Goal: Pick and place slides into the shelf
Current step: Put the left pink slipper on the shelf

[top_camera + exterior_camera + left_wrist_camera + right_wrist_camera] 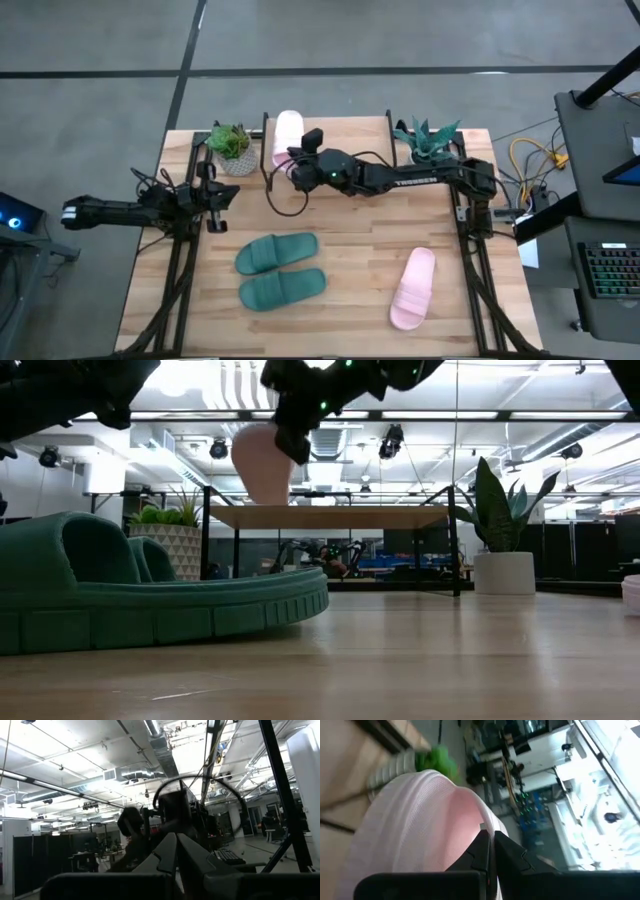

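Note:
One light pink slide (288, 133) (260, 460) (415, 825) hangs over the left end of the shelf (330, 122) (330, 517) at the table's far edge, held by my right gripper (299, 158) (296, 422) (489, 851), which is shut on it. The other pink slide (413, 288) lies sole-down near the table's near right. The two dark green slides (278, 254) (283, 289) (150, 590) lie side by side on the table, near centre-left. My left gripper (174, 854) is shut and parked high over the table's left end (75, 213). My right gripper pinches the pink slide between its two fingers at a thin edge (481, 827) at the slide's near end (290, 158). The fingers come slanting from the table's right. The slide is tilted, its lower end (262, 498) just above the shelf board; whether it touches, I cannot tell.
A small green plant in a patterned pot (232, 148) (175, 545) stands left of the shelf, and a spiky plant in a white pot (428, 140) (500, 565) right of it. Bare tabletop (360, 240) lies between shelf and slides.

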You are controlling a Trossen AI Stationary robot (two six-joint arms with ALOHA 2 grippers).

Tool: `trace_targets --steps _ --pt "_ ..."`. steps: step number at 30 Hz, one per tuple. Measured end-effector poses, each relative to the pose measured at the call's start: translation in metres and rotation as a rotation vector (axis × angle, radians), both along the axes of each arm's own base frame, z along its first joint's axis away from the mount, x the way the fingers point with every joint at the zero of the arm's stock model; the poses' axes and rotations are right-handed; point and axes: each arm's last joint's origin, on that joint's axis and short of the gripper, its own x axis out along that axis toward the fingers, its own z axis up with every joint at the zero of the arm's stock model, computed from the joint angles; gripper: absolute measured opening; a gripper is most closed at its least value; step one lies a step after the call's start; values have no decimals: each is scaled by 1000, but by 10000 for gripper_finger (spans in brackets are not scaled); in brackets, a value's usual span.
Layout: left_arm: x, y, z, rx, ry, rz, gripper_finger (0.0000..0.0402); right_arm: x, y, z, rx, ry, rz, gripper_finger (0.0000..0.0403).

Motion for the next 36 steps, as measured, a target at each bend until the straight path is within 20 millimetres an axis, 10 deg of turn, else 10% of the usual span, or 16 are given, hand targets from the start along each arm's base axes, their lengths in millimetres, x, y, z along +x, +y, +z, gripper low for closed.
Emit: trace_targets --steps 11,36 --pt "0 0 0 2 1 1 0 21 -4 -38 -157 83 -47 9" --pt "0 0 0 2 1 1 0 27 -15 -56 -152 98 31 9"
